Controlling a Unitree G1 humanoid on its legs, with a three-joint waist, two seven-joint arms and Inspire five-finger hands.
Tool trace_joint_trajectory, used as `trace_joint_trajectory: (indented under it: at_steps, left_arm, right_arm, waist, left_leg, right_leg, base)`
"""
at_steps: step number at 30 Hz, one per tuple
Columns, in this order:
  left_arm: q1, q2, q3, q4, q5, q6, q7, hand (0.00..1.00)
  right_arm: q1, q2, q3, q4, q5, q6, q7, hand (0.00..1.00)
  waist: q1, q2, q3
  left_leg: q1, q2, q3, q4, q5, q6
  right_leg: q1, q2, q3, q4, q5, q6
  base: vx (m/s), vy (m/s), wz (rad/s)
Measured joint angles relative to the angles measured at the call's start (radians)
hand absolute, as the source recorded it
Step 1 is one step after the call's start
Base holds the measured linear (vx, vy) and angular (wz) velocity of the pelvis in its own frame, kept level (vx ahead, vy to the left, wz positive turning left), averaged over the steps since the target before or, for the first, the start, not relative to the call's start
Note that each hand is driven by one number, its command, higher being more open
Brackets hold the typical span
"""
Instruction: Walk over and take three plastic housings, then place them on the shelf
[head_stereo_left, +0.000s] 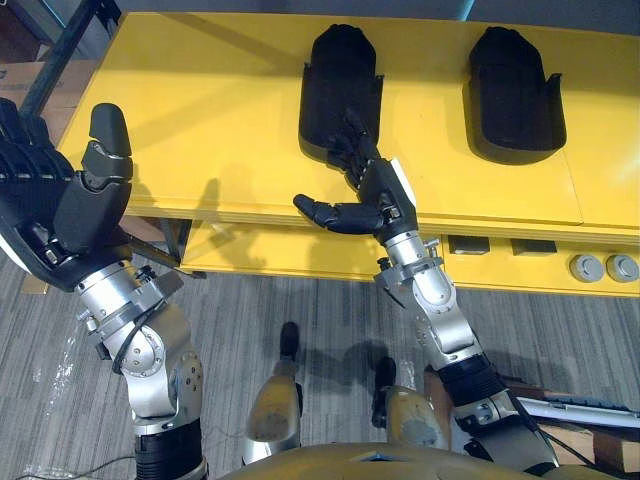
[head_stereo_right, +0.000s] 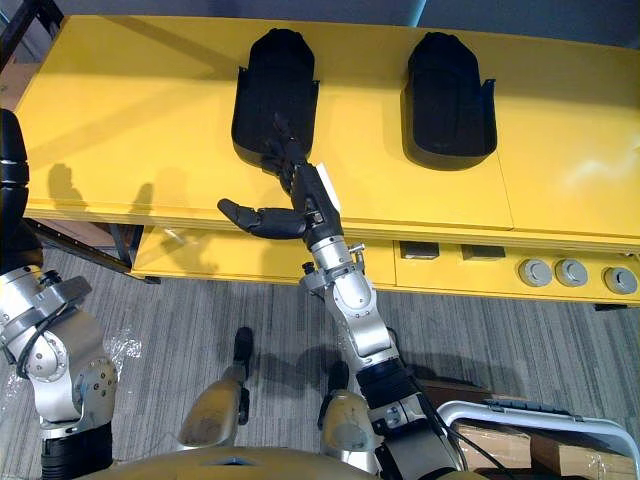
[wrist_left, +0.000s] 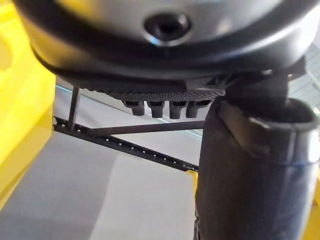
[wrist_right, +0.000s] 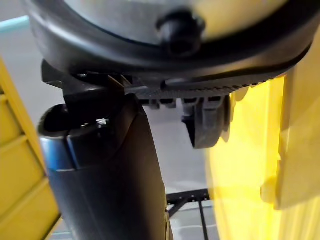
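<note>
Where the task's things lie: I see the left housing (head_stereo_left: 340, 85) and the right housing (head_stereo_left: 515, 90), both black plastic, lying flat on the yellow tabletop (head_stereo_left: 200, 110) toward its far side. They are well apart from each other, and neither one is held.
Right robot hand (head_stereo_left: 375, 190): held over the near edge of the tabletop, fingers straight and close together, pointing at the left housing, thumb stuck out sideways toward the left; it grips nothing.
Fingertips (head_stereo_left: 355, 145): from my head camera they overlap the near end of the left housing; I cannot tell whether they touch it.
Left robot hand (head_stereo_left: 60, 205): raised by the left corner of the tabletop, fingers upright and relaxed, thumb standing up; it is empty.
Right housing: nothing near it.
Tabletop front: three round grey knobs (head_stereo_left: 585, 267) side by side at the right end.
Floor (head_stereo_left: 300, 300): grey carpet under the tabletop's near edge.
</note>
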Motion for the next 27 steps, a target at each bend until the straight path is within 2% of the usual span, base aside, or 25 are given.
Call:
trace_joint_trajectory:
  at_steps: [18,27]
  left_arm:
    - [0.0,-0.019,0.001,0.0,0.0,0.034,-0.028,1.0]
    - [0.002,-0.044,-0.003,0.001,-0.036,0.047,-0.101,1.0]
  right_arm:
    - [-0.047,0.024,-0.004,0.052,0.001,-0.026,0.001,1.0]
    - [-0.056,0.028,0.0,0.075,0.001,-0.026,0.0,1.0]
  waist:
    - [0.0,0.01,0.02]
    - [0.0,0.01,0.02]
  left_leg:
    - [0.005,-0.012,-0.005,-0.001,-0.001,-0.001]
    - [0.026,-0.012,-0.006,-0.003,-0.003,0.001]
  right_leg:
    - [0.001,-0.014,-0.006,0.017,-0.016,0.001]
    - [0.028,-0.016,-0.015,0.01,-0.012,0.007]
  base:
    - [0.0,-0.004,0.01]
    - [0.01,-0.01,0.01]
